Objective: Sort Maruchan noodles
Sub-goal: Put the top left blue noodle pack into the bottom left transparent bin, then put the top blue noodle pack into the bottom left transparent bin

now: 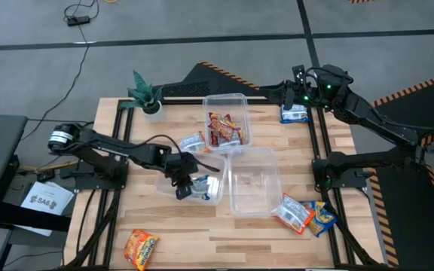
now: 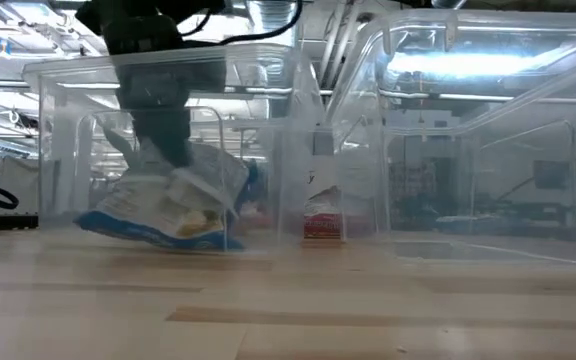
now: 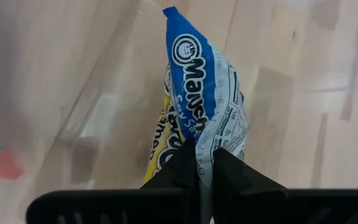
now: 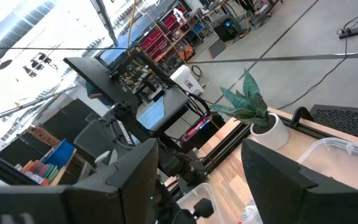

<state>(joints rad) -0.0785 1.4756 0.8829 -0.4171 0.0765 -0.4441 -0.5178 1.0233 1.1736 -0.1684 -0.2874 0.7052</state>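
Observation:
My left gripper (image 1: 184, 183) reaches down into a small clear bin (image 1: 215, 197) near the table's middle and is shut on a blue-white-yellow noodle packet (image 3: 201, 99), also seen low in that bin in the low view (image 2: 168, 205). My right gripper (image 4: 197, 186) is open and empty, held up at the far right edge above a blue packet (image 1: 294, 114) lying flat there. Red packets (image 1: 224, 129) lie in the far bin. Loose packets lie flat on the table: a blue-white one (image 1: 192, 141), an orange one (image 1: 140, 247), an orange-white one (image 1: 292, 213) and a blue-yellow one (image 1: 323, 217). My left gripper pinches the packet's crimped end seam (image 3: 205, 160) between its two fingers (image 3: 182, 168), coming from above and pointing down. The packet hangs tilted below the fingers inside the bin. Its lower edge (image 2: 153, 235) is down at the bin floor; whether it rests there I cannot tell.
Another small clear bin (image 1: 236, 203) stands right of the one my left gripper reaches into, near the table's middle, with nothing in it. The far bin (image 1: 225, 98) sits behind them. A potted plant (image 1: 148, 96) stands at the far left corner. Bare wood lies along the near edge.

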